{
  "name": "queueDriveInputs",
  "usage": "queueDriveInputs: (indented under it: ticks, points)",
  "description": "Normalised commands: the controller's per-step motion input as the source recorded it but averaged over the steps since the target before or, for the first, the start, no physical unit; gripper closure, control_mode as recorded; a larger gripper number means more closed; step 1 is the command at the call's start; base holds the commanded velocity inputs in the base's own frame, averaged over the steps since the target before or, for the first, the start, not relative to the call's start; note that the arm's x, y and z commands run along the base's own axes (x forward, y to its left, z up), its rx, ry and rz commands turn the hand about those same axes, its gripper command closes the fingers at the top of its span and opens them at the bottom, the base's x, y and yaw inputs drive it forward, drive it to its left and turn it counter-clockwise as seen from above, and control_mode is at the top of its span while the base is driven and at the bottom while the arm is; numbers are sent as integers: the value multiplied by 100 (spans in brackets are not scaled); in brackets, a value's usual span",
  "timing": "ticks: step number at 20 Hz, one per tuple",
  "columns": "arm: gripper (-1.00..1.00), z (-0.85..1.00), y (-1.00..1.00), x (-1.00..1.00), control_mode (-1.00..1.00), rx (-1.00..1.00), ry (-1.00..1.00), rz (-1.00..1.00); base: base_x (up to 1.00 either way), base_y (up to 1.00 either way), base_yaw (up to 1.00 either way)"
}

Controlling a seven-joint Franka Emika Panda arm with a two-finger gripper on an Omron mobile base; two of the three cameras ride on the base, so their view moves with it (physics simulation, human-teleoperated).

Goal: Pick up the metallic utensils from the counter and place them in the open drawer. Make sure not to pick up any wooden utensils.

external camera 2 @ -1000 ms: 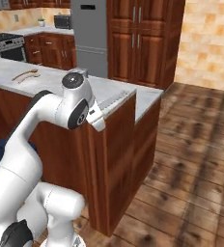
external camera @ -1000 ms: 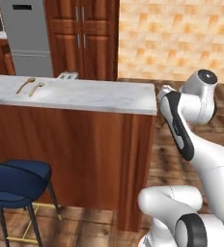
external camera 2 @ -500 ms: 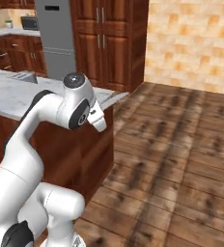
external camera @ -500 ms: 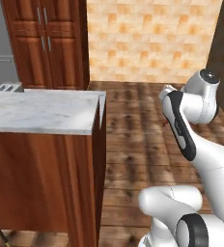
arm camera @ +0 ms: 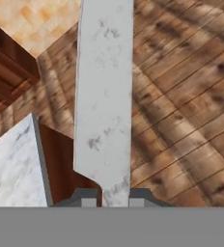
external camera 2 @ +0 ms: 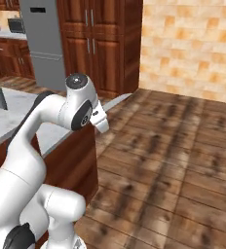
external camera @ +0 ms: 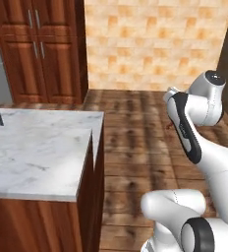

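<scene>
Between its two dark fingertips, the pincer (arm camera: 111, 198) is clenching a silver-grey metal knife (arm camera: 104, 96), its blade pointing ahead above the wood floor (arm camera: 181, 96).

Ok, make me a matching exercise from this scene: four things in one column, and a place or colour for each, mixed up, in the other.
Things:
1. knife
2. counter
3. fridge
4. wall

Place or colour:
A. tan tiles
B. held in the gripper
C. white-grey marble
D. grey, beside the tall cabinets

Pairs: 1-B, 2-C, 3-D, 4-A
</scene>
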Motion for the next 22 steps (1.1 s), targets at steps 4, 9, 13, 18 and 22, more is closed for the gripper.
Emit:
queueDriveInputs:
  ticks: [4,9,13,18,22]
  points:
    - [100,0,0,0,100,0,0,0,100,-3,7]
    - [100,0,0,0,100,0,0,0,100,-27,14]
    - [100,0,0,0,100,0,0,0,100,-10,21]
    - [100,0,0,0,100,0,0,0,100,-28,25]
    - [100,0,0,0,100,0,0,0,100,-26,24]
